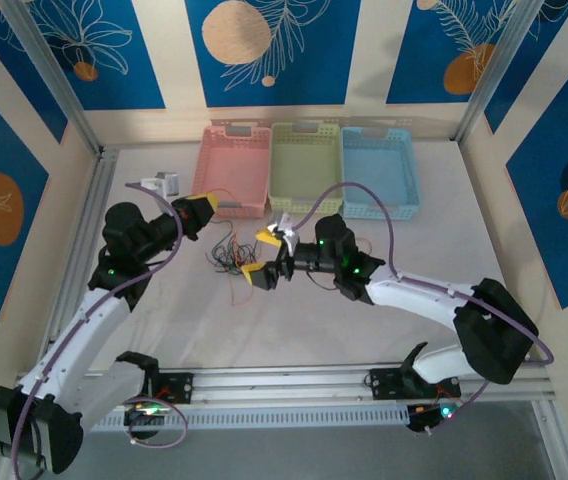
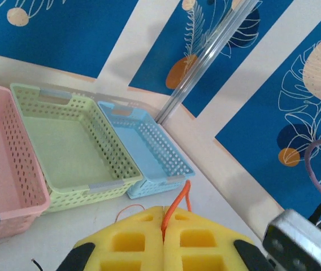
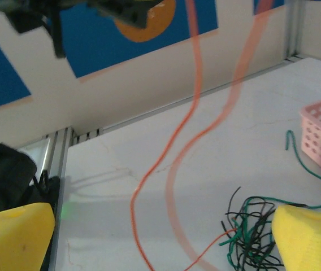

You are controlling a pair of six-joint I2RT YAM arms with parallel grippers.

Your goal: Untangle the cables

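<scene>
A: Obs: left hand (image 2: 163, 240) pressed together, pinching the orange cable (image 2: 176, 208). The right hand (image 1: 264, 256) is spread wide, just beside the clump of cables (image 3: 245, 240) on the surface (image 3: 262, 141).

B: Judgement: anchor the clump with the right, then draw orange out slowly, easing at snags.

A: Count: two hands, one clump, three baskets (image 2: 121, 164). Strands too tangled to count.

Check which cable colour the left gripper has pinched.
The orange cable, clamped in the shut left gripper. The green cable and black cables lie loose on the table.
</scene>
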